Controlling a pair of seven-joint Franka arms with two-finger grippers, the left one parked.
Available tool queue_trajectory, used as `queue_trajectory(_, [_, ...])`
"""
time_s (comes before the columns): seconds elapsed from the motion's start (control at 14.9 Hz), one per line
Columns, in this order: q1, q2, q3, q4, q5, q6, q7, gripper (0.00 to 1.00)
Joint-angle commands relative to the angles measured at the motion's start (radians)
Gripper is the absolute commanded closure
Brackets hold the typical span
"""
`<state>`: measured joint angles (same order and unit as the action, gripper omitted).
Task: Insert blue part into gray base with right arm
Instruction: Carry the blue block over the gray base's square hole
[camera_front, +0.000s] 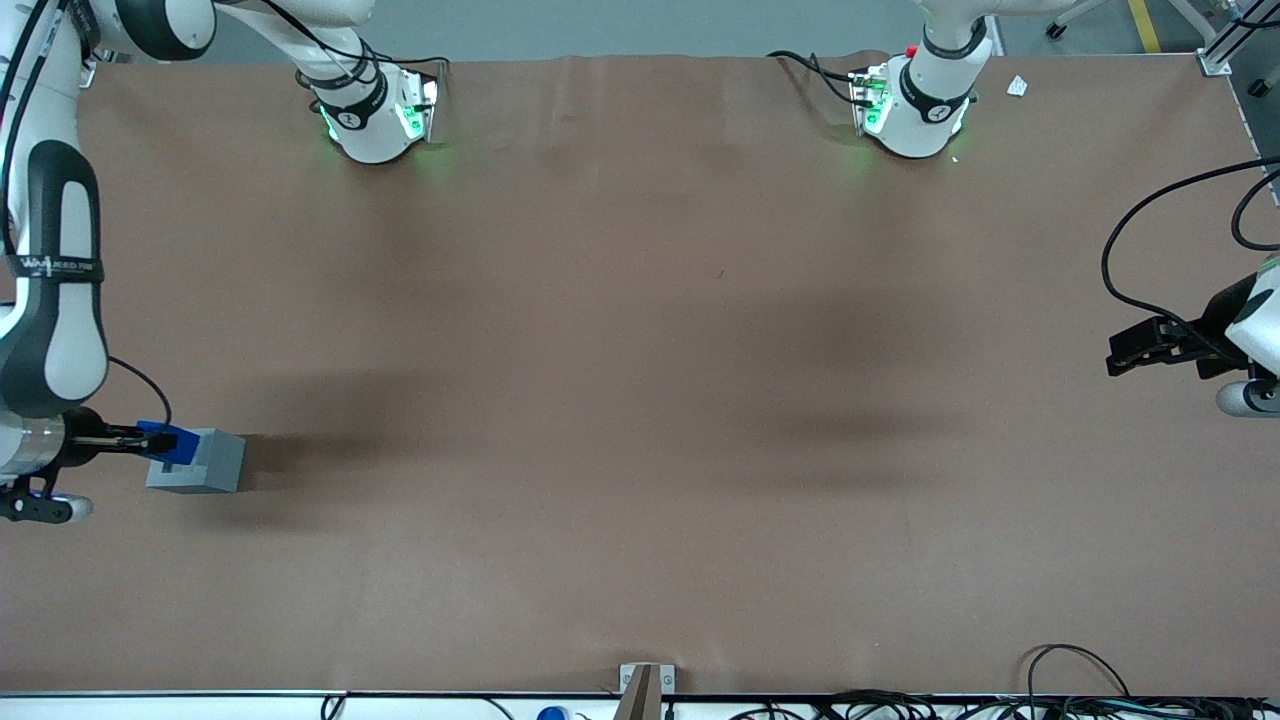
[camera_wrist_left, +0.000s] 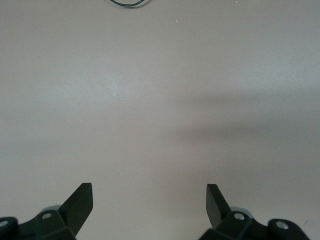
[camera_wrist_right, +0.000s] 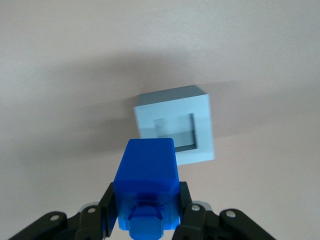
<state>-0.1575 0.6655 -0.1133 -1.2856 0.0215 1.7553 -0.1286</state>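
— What colours do you see?
— The blue part is bright blue, clamped in the black gripper above the gray base, which is pale gray with a darker recess.
— And the rest?
— A plain brown table; the right arm is white and black, with a lettered band.

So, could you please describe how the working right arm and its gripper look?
The right arm is white with glossy black segments and a black band carrying white lettering. A thin black cable loops near its wrist. Its gripper, at the working arm's end of the table, is black, with two fingers fastened by silver screws.
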Motion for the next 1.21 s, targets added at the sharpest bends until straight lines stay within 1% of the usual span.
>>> queue_trajectory(0.0, [-0.036,0.054,0.015,0.061,-0.008,-0.014,-0.057,0.96])
queue_trajectory(0.2, [-0.043,0.083,0.015,0.094,-0.008,-0.017,-0.074,0.96])
queue_trajectory(0.54, [-0.051,0.105,0.017,0.095,-0.006,-0.010,-0.123,0.96])
queue_trajectory(1.14, [-0.045,0.111,0.017,0.095,-0.006,-0.004,-0.126,0.96])
